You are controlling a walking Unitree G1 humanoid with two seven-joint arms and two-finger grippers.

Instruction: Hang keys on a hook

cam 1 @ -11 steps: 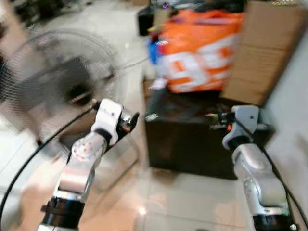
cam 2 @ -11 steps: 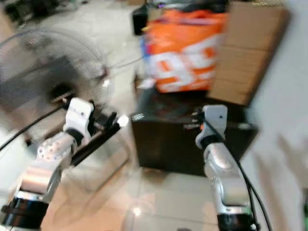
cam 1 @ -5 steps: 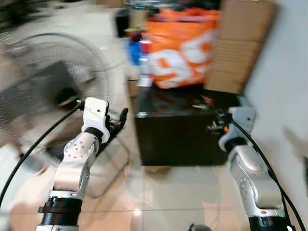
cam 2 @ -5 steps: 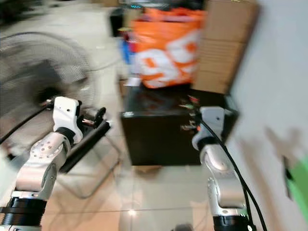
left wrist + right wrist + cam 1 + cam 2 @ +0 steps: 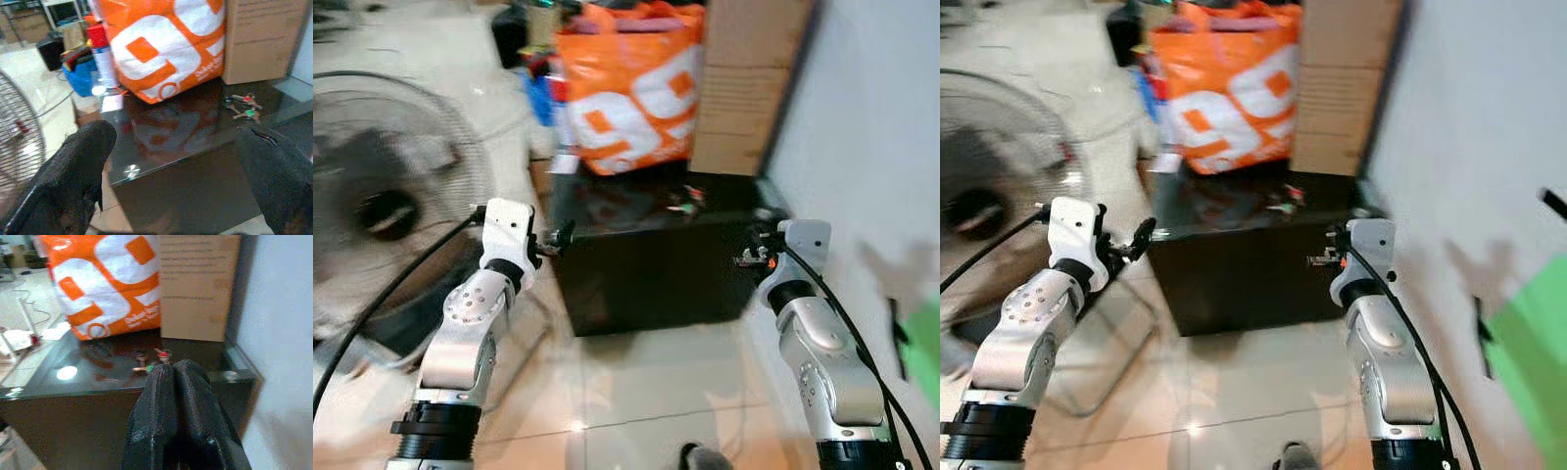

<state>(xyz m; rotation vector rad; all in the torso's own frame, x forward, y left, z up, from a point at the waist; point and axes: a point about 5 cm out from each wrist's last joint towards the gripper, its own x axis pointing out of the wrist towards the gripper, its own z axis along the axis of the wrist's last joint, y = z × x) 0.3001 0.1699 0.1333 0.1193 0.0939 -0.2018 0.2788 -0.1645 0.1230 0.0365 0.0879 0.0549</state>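
The cabinet (image 5: 161, 147) has a dark, glossy top that mirrors the shiny woven-plastic orange bag (image 5: 166, 44), and beside the bag stands a matt brown cardboard box (image 5: 261, 36). The floor (image 5: 636, 392) is polished pale tile, and the fan (image 5: 382, 186) has a wire metal grille.

We see two silver metal arms with rounded joints, black cuffs near the base, white wrist housings, black cables trailing, and black textured jaws; the right wrist shows a small orange marking.

Left gripper (image 5: 171, 161) open in front of black table (image 5: 195, 161) w/ keys (image 5: 243, 105), orange bag (image 5: 166, 44) behind.
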